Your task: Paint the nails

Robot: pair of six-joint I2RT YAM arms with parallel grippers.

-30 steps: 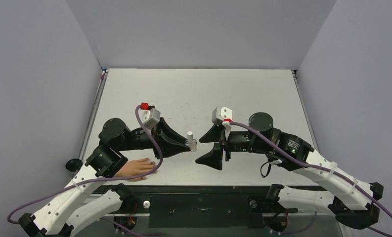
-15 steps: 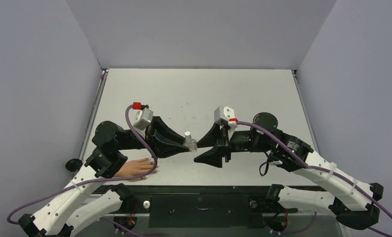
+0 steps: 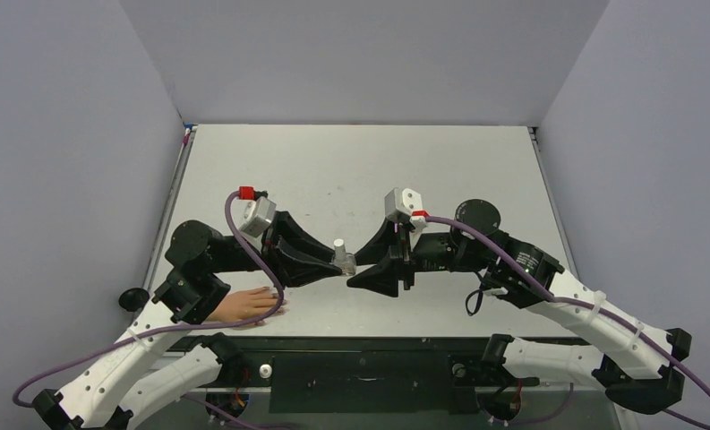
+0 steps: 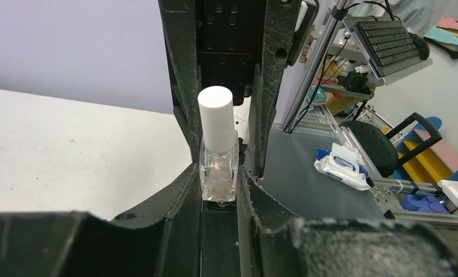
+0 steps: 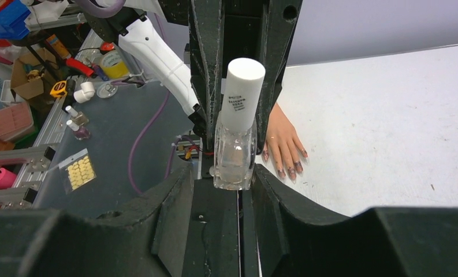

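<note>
Left wrist: left gripper (image 4: 219, 178) pinching bottle (image 4: 216, 118); right gripper (image 4: 224, 164) spread around it.

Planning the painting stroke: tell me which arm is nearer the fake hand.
Left. The left arm has a joint right beside the fake hand at the table's near edge. The right arm comes in from the opposite side, beyond the bottle.

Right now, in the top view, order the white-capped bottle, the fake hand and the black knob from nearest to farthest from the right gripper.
1. white-capped bottle, at the fingertips of the right gripper.
2. fake hand, near edge, farther left.
3. black knob, past the table on its left.
</note>
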